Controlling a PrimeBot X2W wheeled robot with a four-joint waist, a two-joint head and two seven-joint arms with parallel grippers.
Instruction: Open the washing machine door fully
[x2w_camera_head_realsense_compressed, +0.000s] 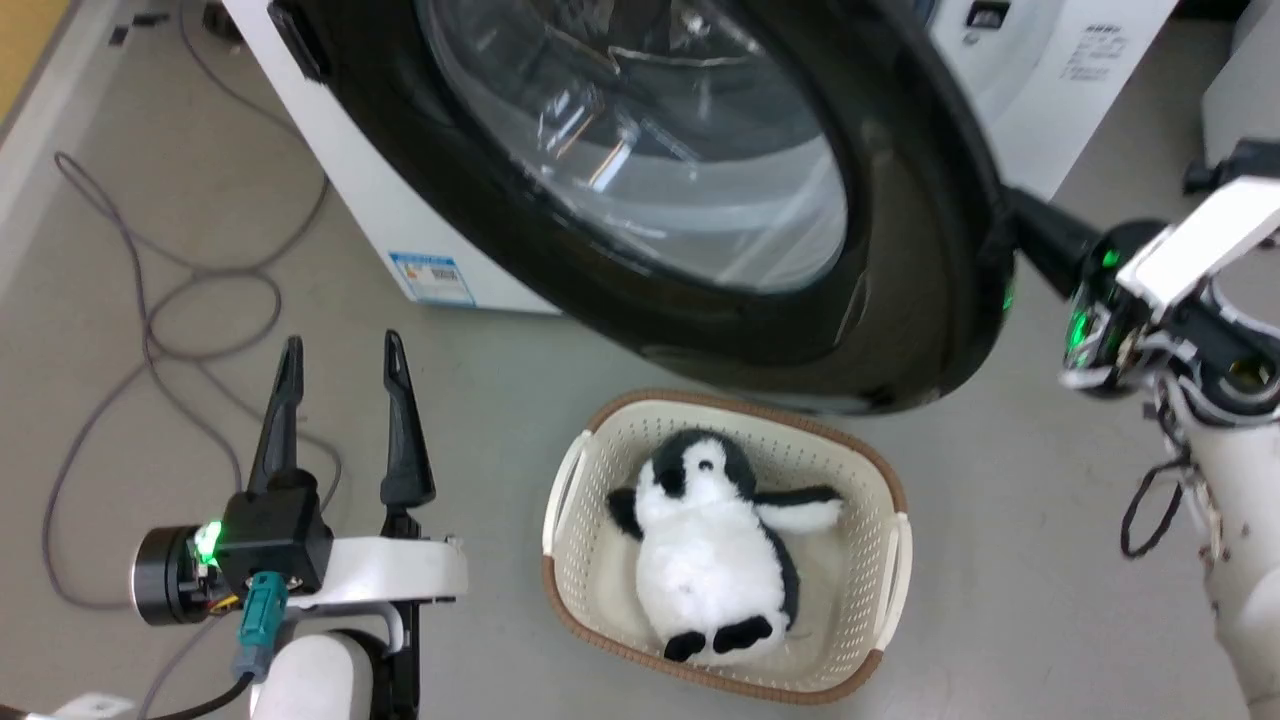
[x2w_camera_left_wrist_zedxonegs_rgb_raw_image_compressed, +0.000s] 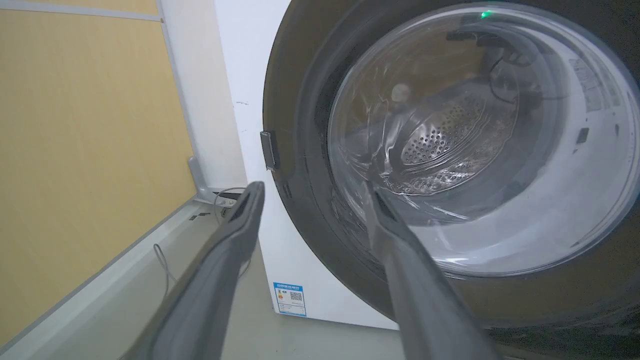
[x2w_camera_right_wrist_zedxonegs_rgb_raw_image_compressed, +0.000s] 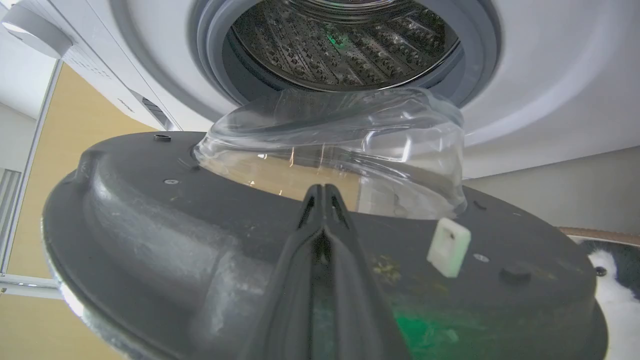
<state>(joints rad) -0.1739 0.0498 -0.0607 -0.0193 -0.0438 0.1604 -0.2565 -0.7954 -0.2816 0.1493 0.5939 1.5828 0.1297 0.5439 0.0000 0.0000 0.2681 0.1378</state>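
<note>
Washing machine door (x2w_camera_head_realsense_compressed: 900, 300) swung partway out from the washing machine (x2w_camera_head_realsense_compressed: 360, 210), hinged at the machine's left edge, free edge well off the front. Judged roughly midway, not yet fully open. Outer face a glossy black ring round a bulging clear glass bowl (x2w_camera_right_wrist_zedxonegs_rgb_raw_image_compressed: 330, 145). Inner face matte dark plastic, scuffed, dotted with screws, carrying a small pale latch block (x2w_camera_right_wrist_zedxonegs_rgb_raw_image_compressed: 448, 246). In the machine's mouth, a grey rubber ring (x2w_camera_right_wrist_zedxonegs_rgb_raw_image_compressed: 210, 60) round a perforated steel drum (x2w_camera_right_wrist_zedxonegs_rgb_raw_image_compressed: 340, 45).

Right gripper (x2w_camera_right_wrist_zedxonegs_rgb_raw_image_compressed: 320, 192) reaching in between door and machine front, fingers pressed flat together with nothing between them. Laid along the inner face just short of the bowl, probably to push the door outward rather than clasp it.

Left gripper (x2w_camera_head_realsense_compressed: 342, 345) out before the machine's left corner, fingers spread wide and empty, apart from the door. Seemingly parked clear of the swing.

On the floor before the machine, partly under the door's lower rim, a cream perforated laundry basket (x2w_camera_head_realsense_compressed: 575, 470) with a brown rim, holding a plush penguin (x2w_camera_head_realsense_compressed: 705, 540). Blue sticker (x2w_camera_head_realsense_compressed: 432, 278) low on the machine's white panel. Grey cable (x2w_camera_head_realsense_compressed: 150, 320) looped on the floor to the machine's left.
</note>
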